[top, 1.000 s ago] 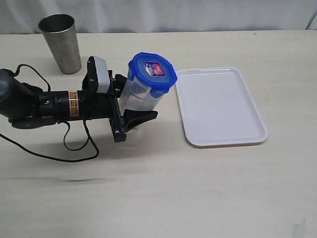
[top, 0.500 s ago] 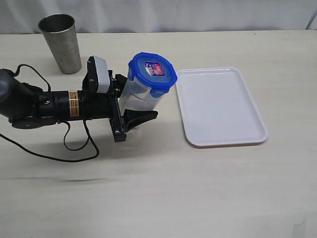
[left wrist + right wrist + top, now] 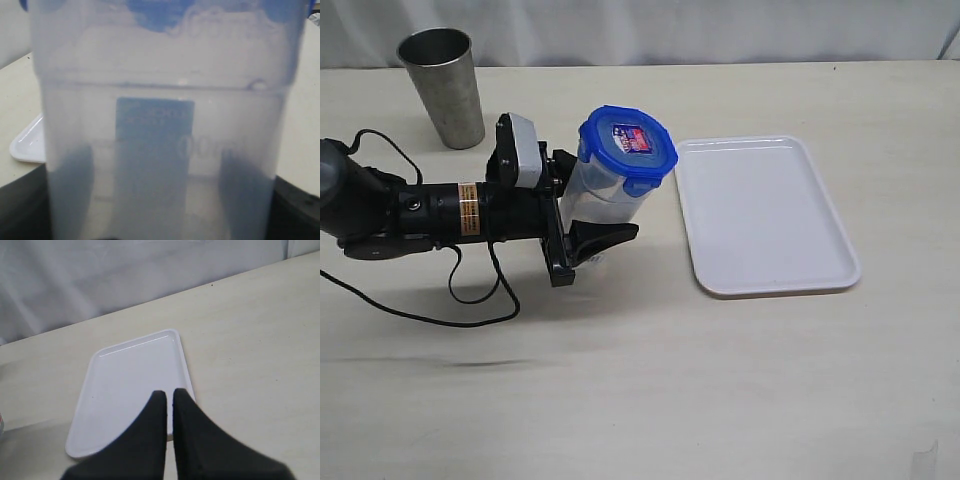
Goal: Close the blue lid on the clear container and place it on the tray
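Nothing has moved: the left gripper (image 3: 592,206) stays clamped round the clear container (image 3: 607,188), blue lid (image 3: 628,150) on, just beside the tray (image 3: 770,215). The right gripper (image 3: 169,399) is closed and empty. The move onto the tray is not yet made.

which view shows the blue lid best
The exterior view: the blue lid shows whole, sticker up, on the clear container. The left wrist view gives only a blue blur; the right wrist view misses it.

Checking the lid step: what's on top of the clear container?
The blue lid sits on the clear container, sticker up. Whether its flaps are all latched cannot be seen.
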Controlling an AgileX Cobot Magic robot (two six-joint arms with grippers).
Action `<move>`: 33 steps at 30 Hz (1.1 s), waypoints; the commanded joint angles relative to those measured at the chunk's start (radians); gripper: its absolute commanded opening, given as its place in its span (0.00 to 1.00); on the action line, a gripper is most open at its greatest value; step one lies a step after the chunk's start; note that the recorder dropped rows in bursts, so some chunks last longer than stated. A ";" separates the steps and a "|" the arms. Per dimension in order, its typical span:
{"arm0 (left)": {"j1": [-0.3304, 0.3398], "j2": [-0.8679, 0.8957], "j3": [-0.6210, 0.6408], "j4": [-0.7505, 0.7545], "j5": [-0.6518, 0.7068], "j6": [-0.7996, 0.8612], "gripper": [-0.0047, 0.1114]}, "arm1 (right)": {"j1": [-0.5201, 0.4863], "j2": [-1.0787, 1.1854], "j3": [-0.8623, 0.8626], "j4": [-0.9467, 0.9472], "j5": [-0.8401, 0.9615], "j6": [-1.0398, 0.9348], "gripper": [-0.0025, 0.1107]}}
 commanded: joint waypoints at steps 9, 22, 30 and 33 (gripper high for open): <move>-0.008 -0.010 -0.007 0.001 -0.038 -0.001 0.04 | -0.006 -0.005 0.002 -0.006 0.012 0.007 0.06; -0.008 -0.010 -0.007 -0.012 -0.038 -0.001 0.04 | -0.006 -0.005 0.002 -0.006 0.010 -0.323 0.06; -0.008 -0.010 -0.007 -0.012 -0.038 -0.001 0.04 | -0.006 -0.005 0.002 -0.006 0.010 -0.326 0.06; -0.008 -0.010 -0.007 -0.012 -0.038 -0.001 0.04 | -0.006 -0.005 0.002 -0.006 0.010 -0.326 0.06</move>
